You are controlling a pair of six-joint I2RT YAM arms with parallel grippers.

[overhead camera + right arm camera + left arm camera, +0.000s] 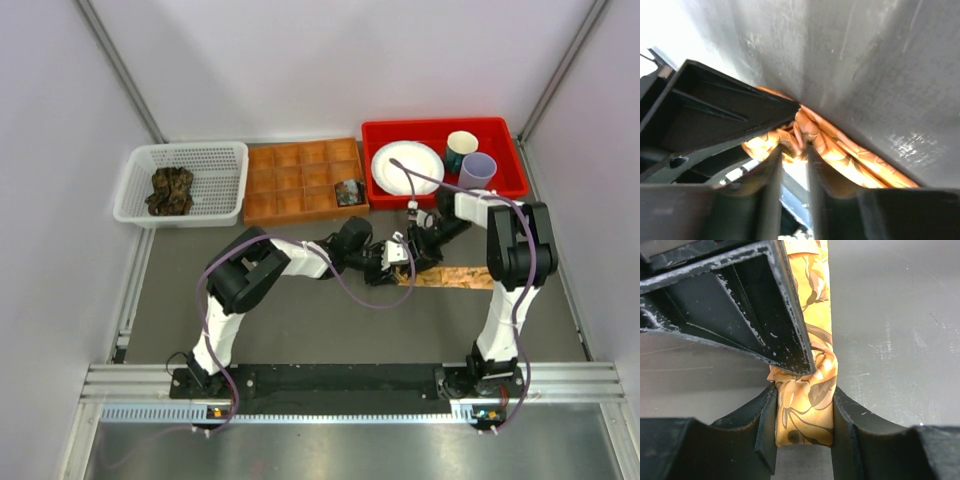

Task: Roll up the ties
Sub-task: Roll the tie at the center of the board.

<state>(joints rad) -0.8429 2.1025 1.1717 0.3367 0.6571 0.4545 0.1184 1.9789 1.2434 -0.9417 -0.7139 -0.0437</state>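
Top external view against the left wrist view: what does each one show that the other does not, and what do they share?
Only the top external view shows the white basket holding dark ties, the brown tray and the red bin. Only the left wrist view shows the rolled end of the orange tie pinched in the left end effector, and the leaf pattern on the cloth. Both show the orange tie lying stretched on the grey table.
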